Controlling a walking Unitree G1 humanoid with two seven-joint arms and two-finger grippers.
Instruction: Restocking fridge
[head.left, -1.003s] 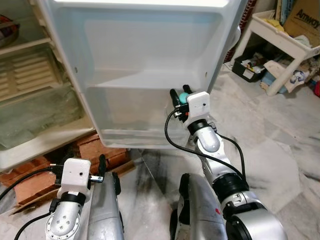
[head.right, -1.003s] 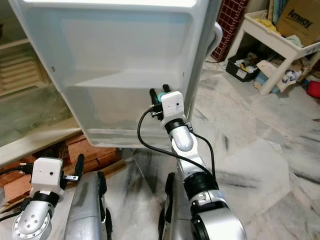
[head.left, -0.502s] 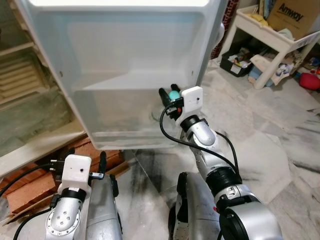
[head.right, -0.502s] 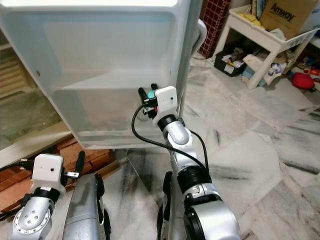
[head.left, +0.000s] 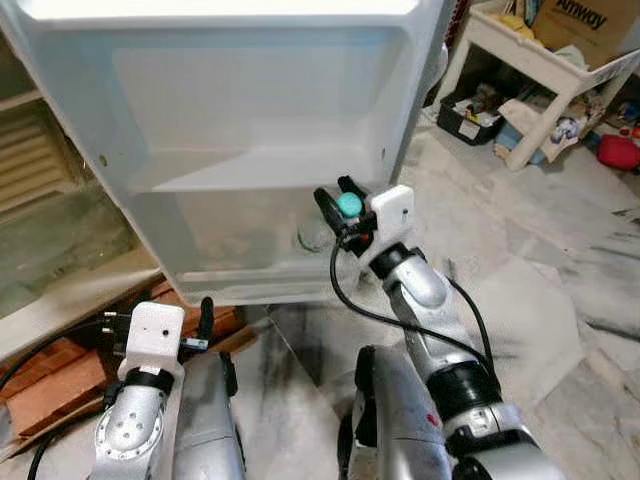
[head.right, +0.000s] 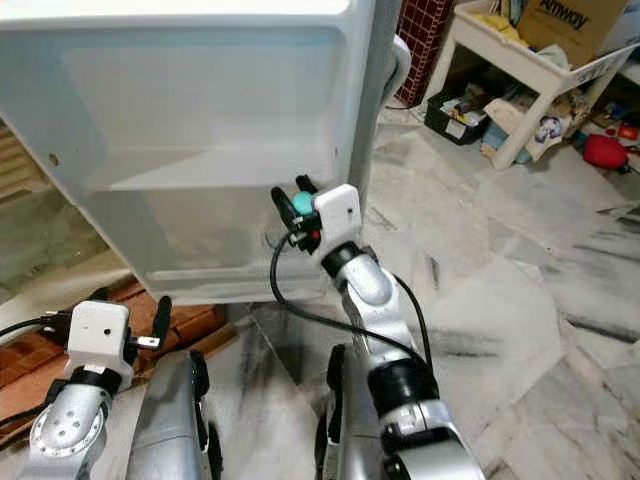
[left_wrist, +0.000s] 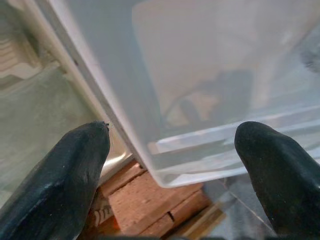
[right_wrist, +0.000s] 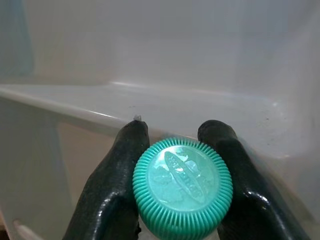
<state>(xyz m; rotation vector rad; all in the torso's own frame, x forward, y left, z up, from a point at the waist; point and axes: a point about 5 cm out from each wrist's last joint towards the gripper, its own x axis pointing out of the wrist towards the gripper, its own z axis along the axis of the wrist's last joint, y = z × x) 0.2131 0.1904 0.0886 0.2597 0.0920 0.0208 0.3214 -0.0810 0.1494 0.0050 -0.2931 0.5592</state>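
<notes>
My right gripper (head.left: 340, 203) is shut on the neck of a clear bottle just under its teal ribbed cap (head.left: 348, 205). The cap (right_wrist: 182, 181) sits between both black fingers (right_wrist: 116, 175) in the right wrist view. The bottle hangs at the right end of the fridge door's lower shelf (head.left: 230, 245), and its body (head.left: 312, 238) shows dimly through the translucent shelf wall. Whether it rests on the shelf floor cannot be made out. My left gripper (left_wrist: 170, 170) is open and low, by the door's bottom edge, with nothing between its fingers (left_wrist: 55, 175).
The open white fridge door (head.left: 250, 90) fills the space ahead, with the fridge's interior (head.left: 50, 200) to its left. Red bricks (head.left: 70, 365) lie under the fridge. A white table (head.left: 540, 60) with a cardboard box and clutter stands at the back right on the marble floor (head.left: 540, 300).
The camera has shifted, sliding the whole scene. My right gripper stays shut on the bottle at the door shelf, its wrist now tilted more to the left. The left arm stays low.
</notes>
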